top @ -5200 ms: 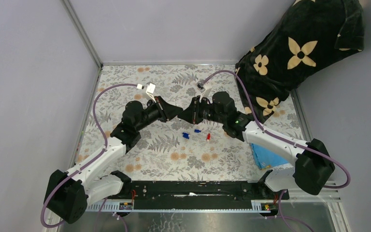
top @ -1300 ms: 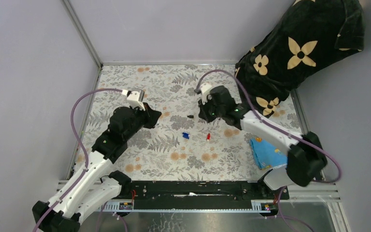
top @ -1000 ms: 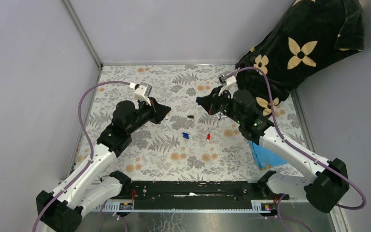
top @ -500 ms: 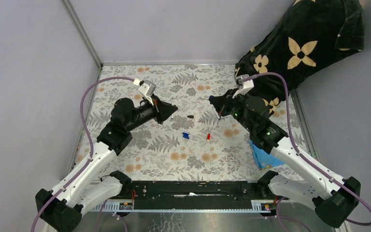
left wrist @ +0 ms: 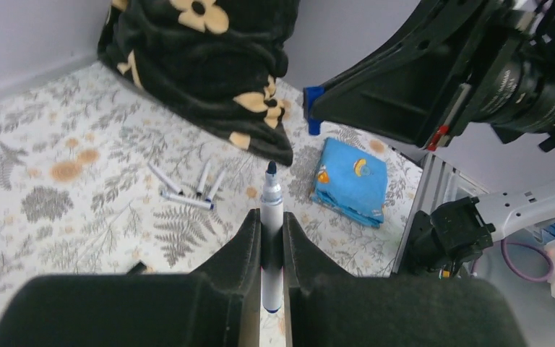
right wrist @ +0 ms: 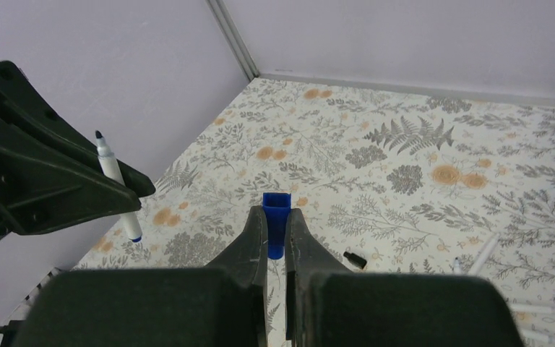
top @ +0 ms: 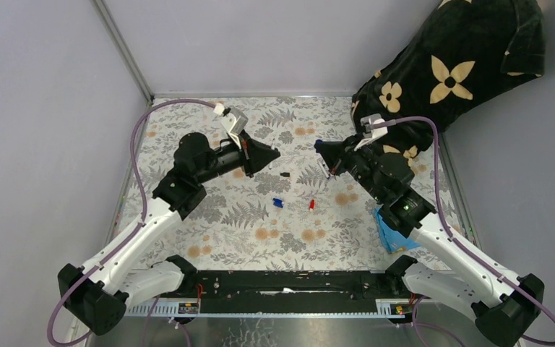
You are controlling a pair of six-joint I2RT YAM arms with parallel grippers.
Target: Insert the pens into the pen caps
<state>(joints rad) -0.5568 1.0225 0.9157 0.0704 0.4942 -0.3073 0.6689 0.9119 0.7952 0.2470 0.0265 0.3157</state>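
Note:
My left gripper (top: 273, 154) is shut on a white pen (left wrist: 271, 199), held off the table with its dark tip pointing up. My right gripper (top: 319, 148) is shut on a blue cap (right wrist: 276, 206), held upright, with the left gripper a short gap away. The pen also shows in the right wrist view (right wrist: 118, 189). The blue cap also shows in the left wrist view (left wrist: 313, 113). On the table lie a black cap (top: 285, 174), a blue cap (top: 277, 202) and a red cap (top: 311, 205). Four loose pens (left wrist: 186, 189) lie below the right gripper.
A folded blue patterned cloth (top: 396, 231) lies at the table's right front. A black cloth with cream flowers (top: 448, 79) fills the back right corner. Grey walls close the left and far sides. The floral table cover (top: 209, 231) spreads under both arms.
My right gripper has risen from the table centre with the blue cap and swung right. My left gripper has lifted and moved right with the pen, towards the right gripper.

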